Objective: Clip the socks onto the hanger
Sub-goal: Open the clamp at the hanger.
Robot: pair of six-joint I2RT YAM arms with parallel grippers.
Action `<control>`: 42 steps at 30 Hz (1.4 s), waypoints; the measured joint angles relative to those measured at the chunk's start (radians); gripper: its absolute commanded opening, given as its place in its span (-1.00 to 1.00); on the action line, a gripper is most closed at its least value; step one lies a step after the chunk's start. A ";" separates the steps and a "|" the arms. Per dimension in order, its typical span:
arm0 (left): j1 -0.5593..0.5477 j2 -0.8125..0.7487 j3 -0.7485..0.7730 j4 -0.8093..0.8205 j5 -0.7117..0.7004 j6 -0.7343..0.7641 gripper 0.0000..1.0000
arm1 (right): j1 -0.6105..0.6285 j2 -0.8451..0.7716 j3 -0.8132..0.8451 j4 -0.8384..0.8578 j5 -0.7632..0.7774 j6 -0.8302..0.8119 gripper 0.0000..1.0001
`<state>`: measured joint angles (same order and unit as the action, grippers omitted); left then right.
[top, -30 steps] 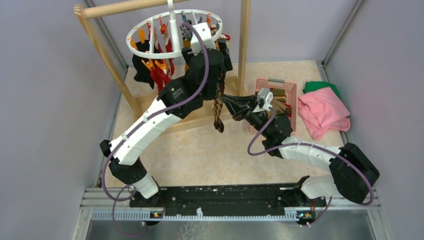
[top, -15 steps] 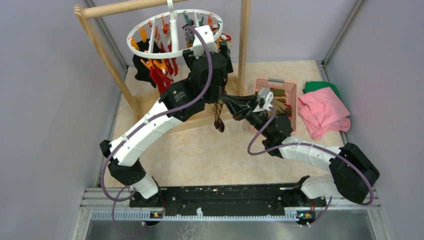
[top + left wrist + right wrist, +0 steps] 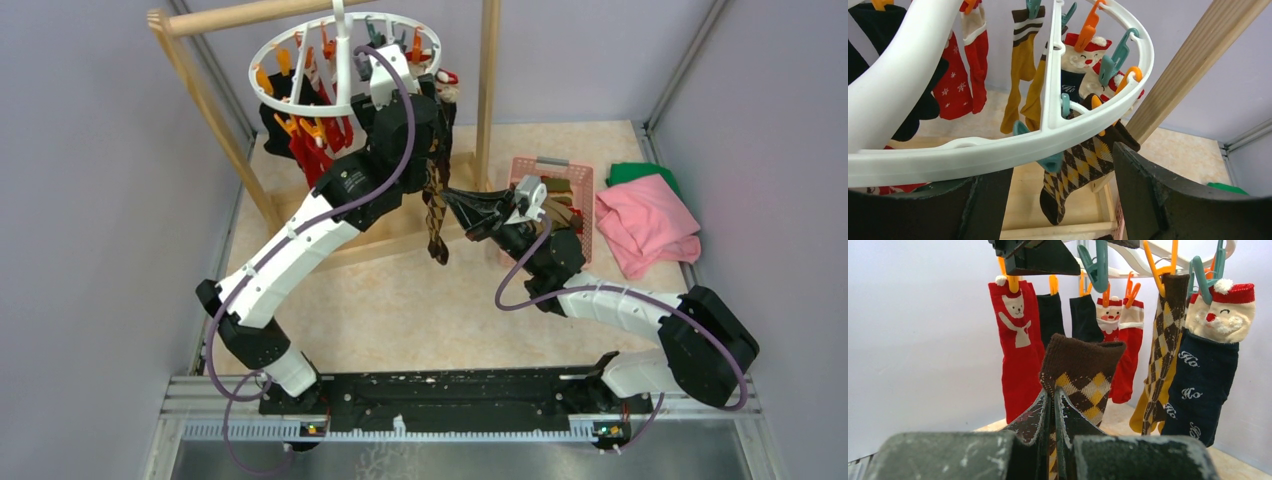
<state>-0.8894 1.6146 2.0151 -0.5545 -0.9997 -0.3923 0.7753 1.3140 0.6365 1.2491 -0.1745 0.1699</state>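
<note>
1. Currently the right gripper sits nearest me, its fingers pressed together on the brown argyle sock just under the ribbed cuff, so the cuff stands free above the tips.
2. I judge that sock light, soft and limp. It will fold and droop wherever it is unsupported, and rough handling should not hurt it. The cuff looks the thickest, least slippery part, so a clip should bite there, and my hold just below it looks right.
3. Further up, the left gripper is spread wide under the hanger, whose white ring crosses between its 2 fingers. I cannot tell whether they touch it.
4. That hanger is stiff plastic, but it hangs from 1 hook, so I expect it to swing and turn at any push.
5. Beyond, a teal clip hangs with nothing visible in it. Around it are socks already clipped: a matching argyle sock, a red sock and a navy Santa sock.
</note>
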 measured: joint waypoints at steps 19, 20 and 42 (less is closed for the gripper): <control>0.012 -0.068 -0.195 0.322 -0.024 0.179 0.23 | -0.007 0.000 0.000 0.000 0.000 0.010 -1.00; 0.012 -0.070 -0.201 0.338 -0.030 0.192 0.23 | -0.008 0.000 0.000 0.000 0.000 0.010 -1.00; 0.012 -0.070 -0.211 0.497 -0.049 0.317 -0.24 | -0.008 0.000 0.000 0.000 0.000 0.010 -1.00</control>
<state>-0.8772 1.5448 1.8042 -0.0570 -1.0485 -0.0757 0.7677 1.3140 0.6361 1.2491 -0.1745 0.1799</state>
